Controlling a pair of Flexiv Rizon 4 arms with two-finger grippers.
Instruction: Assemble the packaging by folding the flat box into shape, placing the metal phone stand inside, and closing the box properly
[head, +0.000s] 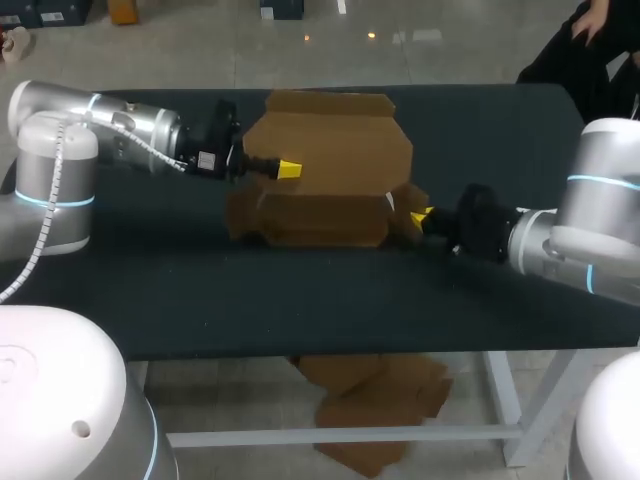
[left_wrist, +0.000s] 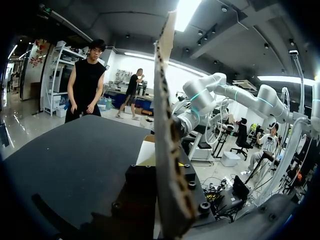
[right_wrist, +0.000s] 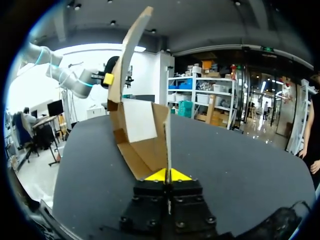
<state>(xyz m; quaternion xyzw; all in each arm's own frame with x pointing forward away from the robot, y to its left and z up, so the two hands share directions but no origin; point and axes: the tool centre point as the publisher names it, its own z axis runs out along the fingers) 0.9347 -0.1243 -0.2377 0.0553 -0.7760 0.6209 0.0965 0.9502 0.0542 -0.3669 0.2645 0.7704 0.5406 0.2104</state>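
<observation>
Looking down from the head view, I have the box half raised in the middle of the table. A broad panel tilts up, and the lower walls are creased but not squared. My left gripper sits on the box's side toward my left arm, and my right gripper is at the opposite end flap.

From the left wrist, a panel of the box runs edge-on straight out from that gripper and hides its grip, so I cannot tell whether it is clamped.

From the right wrist, the yellow tips are pinched together on a thin flap of the box.

I judge the folding well under way. No phone stand shows anywhere, so loading and closing remain.
</observation>
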